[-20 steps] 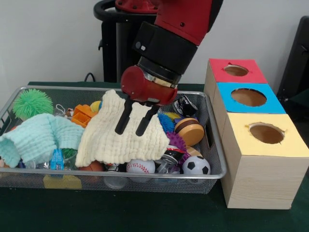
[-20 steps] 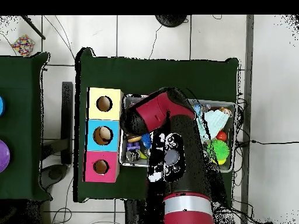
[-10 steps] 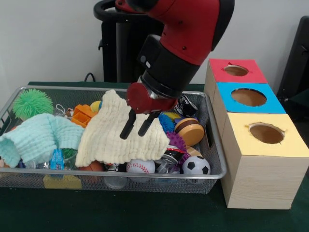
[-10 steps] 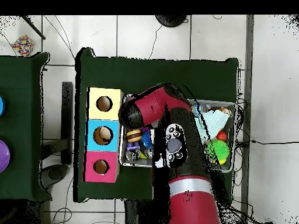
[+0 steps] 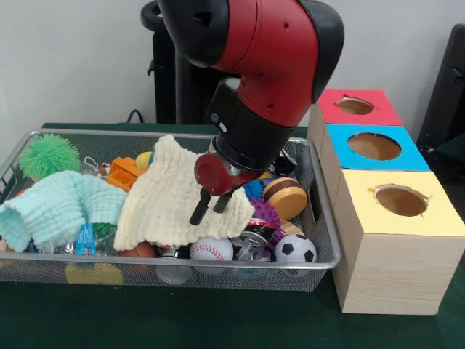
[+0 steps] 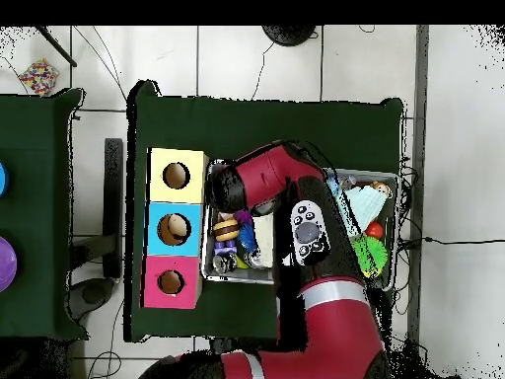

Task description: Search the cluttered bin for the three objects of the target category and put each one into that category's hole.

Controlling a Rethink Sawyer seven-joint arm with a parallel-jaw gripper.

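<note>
Gripper (image 5: 208,211) is down in the wire bin (image 5: 320,218), over the right half of the cream knit cloth (image 5: 163,203); its 2 black fingers (image 5: 197,209) are apart with nothing between them, tips just at the cloth's surface (contact or a hair above, can't tell from the front view). Relative to that cream cloth: baseball (image 5: 211,251) pokes out under its lower right edge, soccer ball (image 5: 295,249) sits further right against the bin's right wall, and the brown and black puck-shaped disc (image 5: 285,197) lies right of the cloth and above the soccer ball. A purple spiky toy (image 5: 266,216) sits between the disc and the cloth's corner, with a blue spiky piece (image 5: 249,185) just above it beside the fingers. Left of the cloth lies a mint knit cloth (image 5: 54,207), touching it; behind that in the bin's far left corner is a green spiky ball (image 5: 49,154); an orange toy (image 5: 125,173) sits at the cream cloth's upper left edge. Right of the bin on the green counter (image 5: 218,320) stand 3 wooden boxes in a row, each with 1 round hole on top: yellow box (image 5: 399,207) nearest, blue box (image 5: 374,147) in the middle, red box (image 5: 354,106) farthest. In the overhead view the red arm (image 6: 286,197) covers most of the bin, but the disc (image 6: 226,230), the mint cloth and the green spiky ball (image 6: 372,257) still read clearly.
</note>
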